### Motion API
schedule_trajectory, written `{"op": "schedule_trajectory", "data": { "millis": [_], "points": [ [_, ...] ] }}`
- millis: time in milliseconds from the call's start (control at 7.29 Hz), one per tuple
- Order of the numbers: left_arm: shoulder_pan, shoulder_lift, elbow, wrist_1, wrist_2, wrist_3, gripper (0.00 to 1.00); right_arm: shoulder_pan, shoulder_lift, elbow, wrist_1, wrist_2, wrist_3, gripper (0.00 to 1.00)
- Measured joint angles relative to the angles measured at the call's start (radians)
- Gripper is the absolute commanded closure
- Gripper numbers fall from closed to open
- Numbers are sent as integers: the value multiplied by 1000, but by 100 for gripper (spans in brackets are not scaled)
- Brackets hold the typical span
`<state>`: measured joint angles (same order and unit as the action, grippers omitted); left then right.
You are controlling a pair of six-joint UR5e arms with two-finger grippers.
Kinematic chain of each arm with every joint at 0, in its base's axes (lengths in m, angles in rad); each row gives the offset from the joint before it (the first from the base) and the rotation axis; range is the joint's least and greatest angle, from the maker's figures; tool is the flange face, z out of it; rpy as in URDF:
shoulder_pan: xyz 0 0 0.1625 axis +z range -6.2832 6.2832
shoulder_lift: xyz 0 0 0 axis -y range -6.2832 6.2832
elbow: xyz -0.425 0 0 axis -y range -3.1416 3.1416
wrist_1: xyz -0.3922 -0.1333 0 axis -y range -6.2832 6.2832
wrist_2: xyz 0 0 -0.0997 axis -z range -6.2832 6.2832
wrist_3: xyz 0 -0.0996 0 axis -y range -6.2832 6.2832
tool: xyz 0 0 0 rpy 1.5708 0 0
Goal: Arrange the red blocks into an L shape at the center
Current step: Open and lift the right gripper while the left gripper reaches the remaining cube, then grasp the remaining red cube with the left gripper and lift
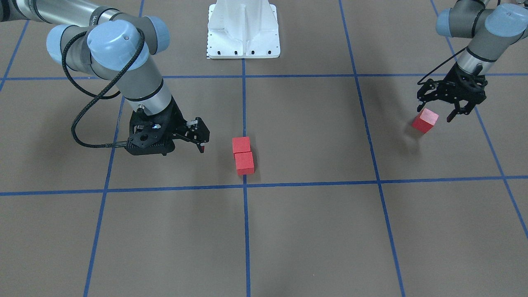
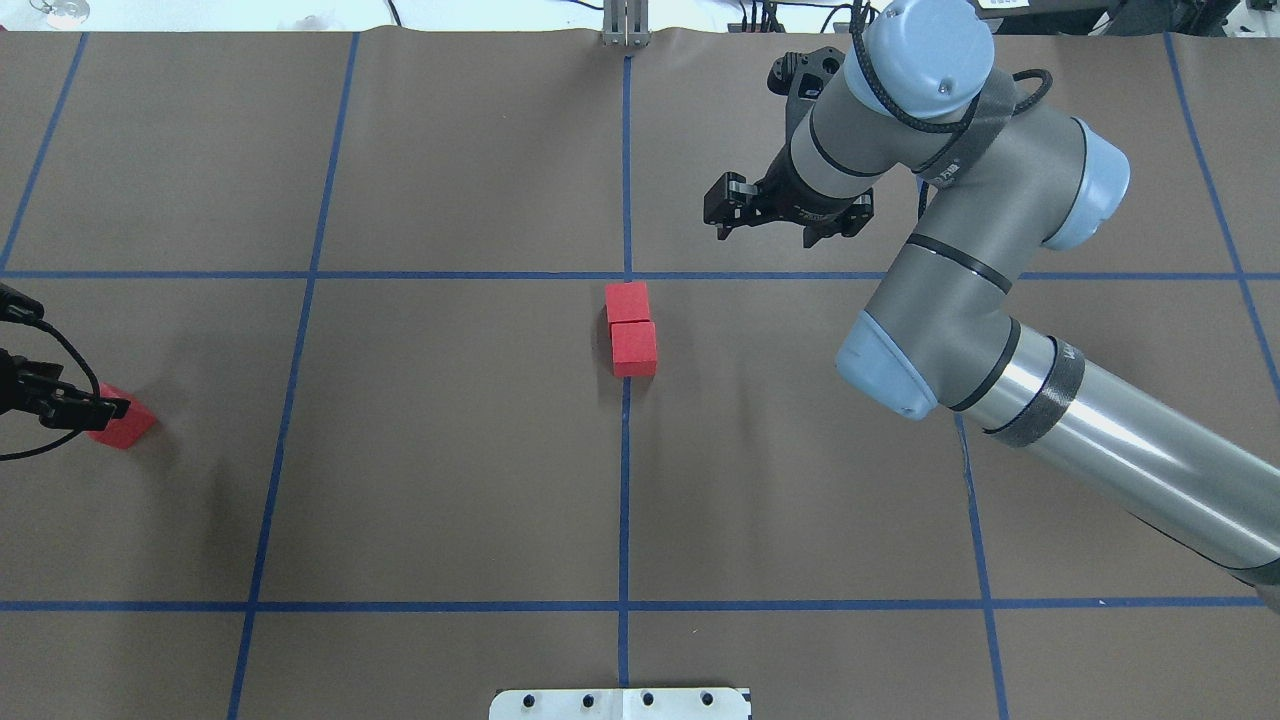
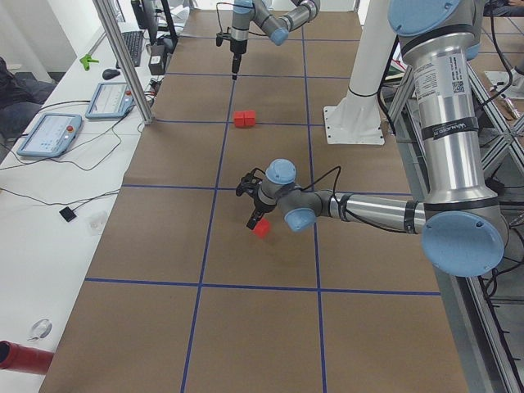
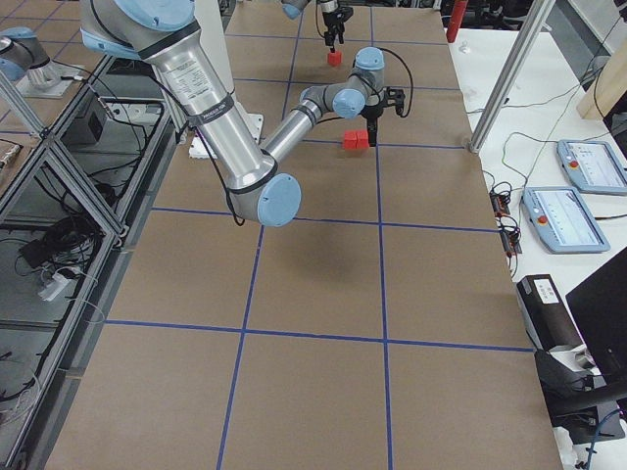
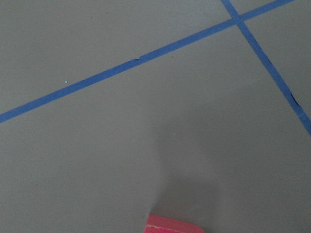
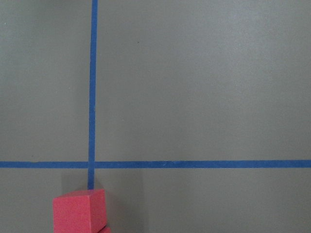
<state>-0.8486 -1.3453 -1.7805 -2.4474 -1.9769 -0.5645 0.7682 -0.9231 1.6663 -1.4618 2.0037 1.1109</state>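
Fetch of last cube in hand. Paired red blocks [image 2: 627, 301] touching, just beside center [image 2: 627, 275]. Third red block [image 1: 425, 120] well apart, beneath left gripper [image 1: 435, 114], fingers wide. Right gripper [image 2: 765, 235] fingers wide, empty. Next move likely: clamp, carry, set beside end cube.

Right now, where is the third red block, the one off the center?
Overhead view: the lone red block sits at the far left edge, at the left gripper fingertips, well left of the two paired blocks.
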Motion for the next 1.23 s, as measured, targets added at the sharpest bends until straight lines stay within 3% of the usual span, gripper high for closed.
{"op": "schedule_trajectory", "data": {
  "millis": [960,1097,1235],
  "points": [
    [43,-7,75,-20,1,0,1,0,-5,-2,3,6,0,1],
    [48,-9,94,-38,1,0,10,0,-5,-2,3,6,0,1],
    [50,-10,106,-52,0,-1,39,0,-5,-2,3,6,0,1]
  ]
}}
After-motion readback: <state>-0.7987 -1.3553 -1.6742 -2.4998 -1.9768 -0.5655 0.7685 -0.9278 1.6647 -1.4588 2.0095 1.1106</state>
